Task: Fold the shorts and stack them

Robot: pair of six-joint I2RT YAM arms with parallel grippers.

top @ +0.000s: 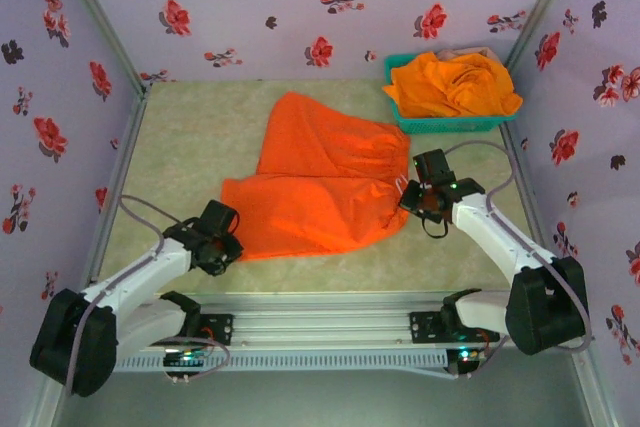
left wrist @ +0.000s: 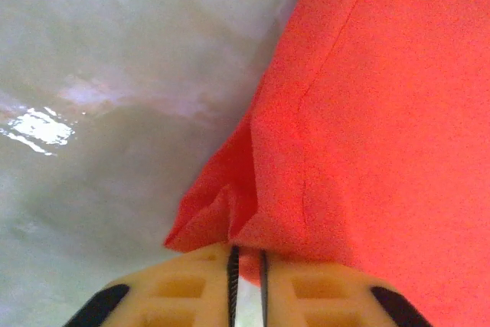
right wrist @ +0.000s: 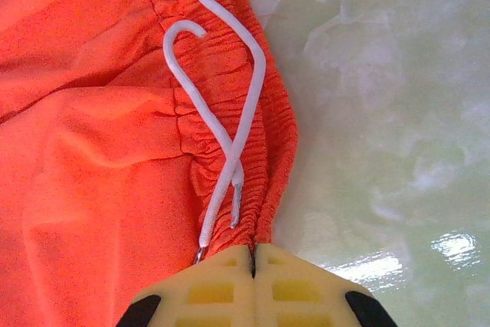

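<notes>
One pair of orange shorts (top: 320, 182) lay spread flat in the middle of the desk (top: 190, 147), its gathered waistband to the right side and its legs toward the left. The left hand (top: 232, 245) was at the near left corner of one leg. In the left wrist view its fingers (left wrist: 191, 289) stood almost together, with only a thin gap, and the hem corner was pinched between them. The right hand (top: 407, 197) was at the waistband. In the right wrist view its fingers (right wrist: 207, 292) were pressed fully together on the edge of the waistband, just beside the end of the white drawstring (right wrist: 245, 124). A second orange shorts (top: 455, 85) lay crumpled in the teal basket (top: 440, 125) at the far right corner.
</notes>
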